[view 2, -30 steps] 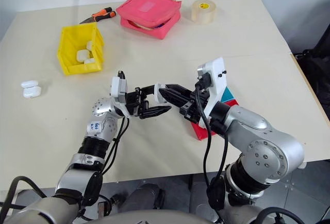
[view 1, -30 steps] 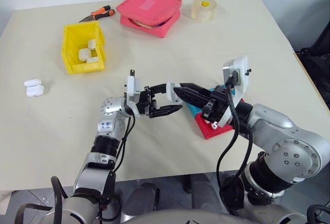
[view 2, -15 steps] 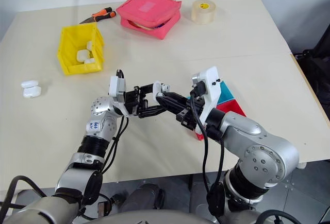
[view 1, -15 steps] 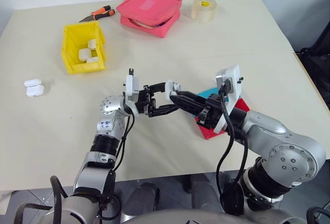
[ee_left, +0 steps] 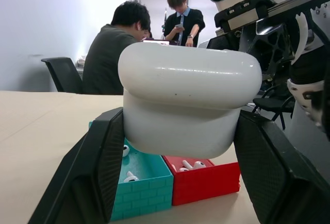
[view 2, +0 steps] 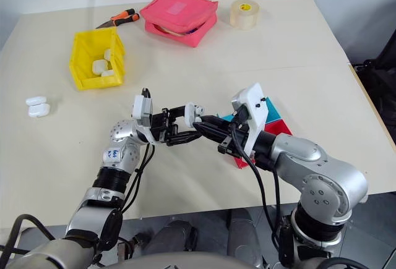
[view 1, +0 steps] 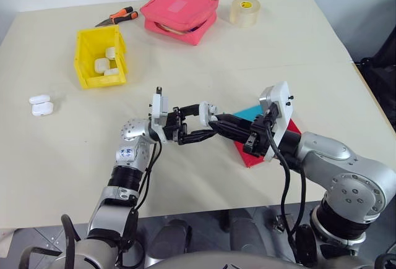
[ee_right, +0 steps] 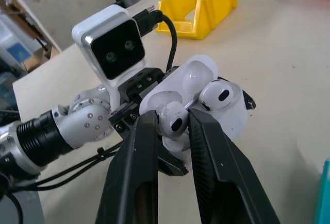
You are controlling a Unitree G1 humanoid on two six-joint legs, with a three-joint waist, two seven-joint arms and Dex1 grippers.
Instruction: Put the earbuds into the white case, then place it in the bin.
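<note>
The right claw (ee_right: 167, 126) is clamped on one earbud (ee_right: 172, 120) at the open white case (ee_right: 206, 105), which the left claw (view 1: 207, 123) clamps directly opposite. The yellow bin (view 1: 99, 55) stands well beyond the left claw on the desk (view 1: 185, 52).

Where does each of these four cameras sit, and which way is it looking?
Left and right eye views: on the head, looking down over both arms at the table and yellow bin.
Left wrist view: along the left gripper, shut on the white case, toward two trays and people.
Right wrist view: along the right gripper, pinching an earbud at the case.
All share the case.
</note>
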